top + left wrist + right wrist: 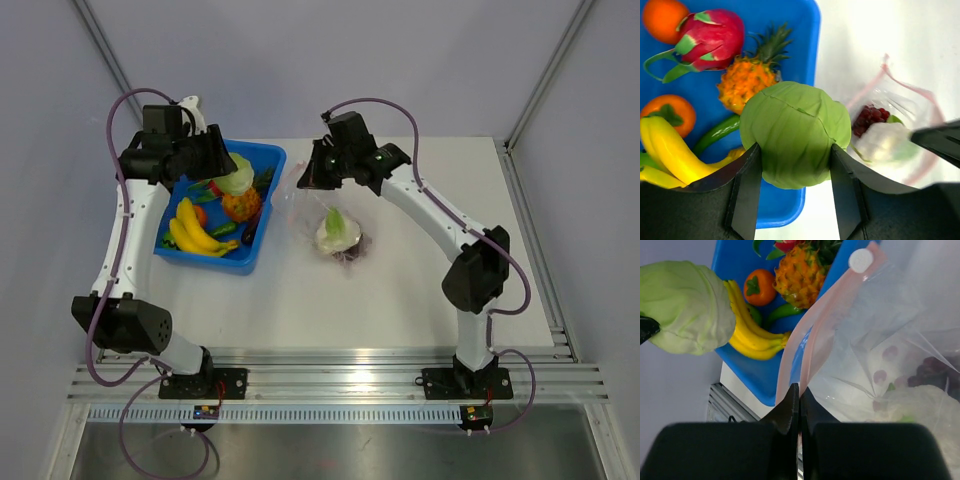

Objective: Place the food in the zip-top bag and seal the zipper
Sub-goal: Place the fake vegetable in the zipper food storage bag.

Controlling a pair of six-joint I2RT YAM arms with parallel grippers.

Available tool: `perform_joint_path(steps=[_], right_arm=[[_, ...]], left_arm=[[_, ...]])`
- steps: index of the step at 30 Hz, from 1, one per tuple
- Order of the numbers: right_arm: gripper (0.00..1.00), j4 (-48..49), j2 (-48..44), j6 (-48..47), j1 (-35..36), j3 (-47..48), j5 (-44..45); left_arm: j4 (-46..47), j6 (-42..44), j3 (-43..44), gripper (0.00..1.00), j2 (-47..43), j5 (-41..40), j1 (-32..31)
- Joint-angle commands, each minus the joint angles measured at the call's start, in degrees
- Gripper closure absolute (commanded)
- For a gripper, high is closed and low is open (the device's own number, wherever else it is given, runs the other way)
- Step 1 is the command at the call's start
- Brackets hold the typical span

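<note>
Green cabbage (795,120) sits clamped in my left hand (794,165) above the blue tray (262,155). My right hand (799,400) pinches the pink zipper (815,330) of the bag (900,355) lying on the worktop (400,290). I'd lift that edge wider, then release the cabbage low inside the mouth.

The cabbage (795,135) is pale green, veined with darker creases. The tray (790,20) is bright blue. Its fruit: yellow bananas (665,150), an orange pineapple (745,82) with a dark green crown, a magenta dragon fruit (712,35) tipped with green scales, a plain orange (662,17), an orange persimmon (670,112) capped in dark green, a glossy green chilli (717,132). The zip-top bag (900,340) is clear — its zipper (815,325) pale pink, with a white round disc (860,260). Dark purple-red grapes (870,117) show through. The table (400,300) is white.
</note>
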Motion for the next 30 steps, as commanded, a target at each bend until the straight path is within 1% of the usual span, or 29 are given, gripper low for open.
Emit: perform_joint_path(steps=[1, 4, 6, 9, 13, 15, 18, 20, 25, 30], right_arm=[[1.0, 0.0, 3.75, 0.17, 2.62, 8.05, -2.76], [1.0, -1.23, 8.93, 1.4, 3.59, 15.69, -4.34], [1.0, -1.68, 10.6, 1.67, 3.94, 17.46, -4.87], [1.0, -1.41, 10.79, 1.84, 4.2, 18.09, -5.31], [1.0, -0.88, 9.65, 2.02, 4.2, 16.51, -4.61], [1.0, -0.71, 8.77, 2.19, 4.29, 15.98, -4.43], [1.0, 0.34, 6.84, 2.37, 4.2, 13.0, -4.43], [1.0, 1.22, 5.35, 2.46, 4.2, 11.5, -4.08], [1.0, 2.89, 2.88, 2.98, 4.2, 8.34, -5.22], [1.0, 4.65, -1.51, 2.99, 4.2, 3.51, -4.96]], left_arm=[[2.9, -0.18, 0.27, 0.83, -3.39, 7.74, 0.34], [2.55, -0.72, 1.68, 0.83, -3.83, 11.26, 0.34], [2.38, -0.8, 1.94, 0.83, -4.1, 12.76, 0.34], [3.08, -1.24, 1.42, 0.83, -4.45, 15.84, 0.34], [5.27, -2.82, -1.82, 0.83, -4.89, 21.37, -0.09], [6.24, -2.91, -3.06, 0.83, -4.8, 21.3, -0.62], [7.12, -3.79, -5.61, 0.84, -4.27, 23.22, -1.15], [10.0, -5.36, -8.32, 0.84, -4.53, 24.28, -2.2], [14.67, -7.74, -11.32, 0.85, -2.96, 23.84, -5.45], [17.23, -9.06, -13.96, 0.85, -1.2, 24.46, -6.6]])
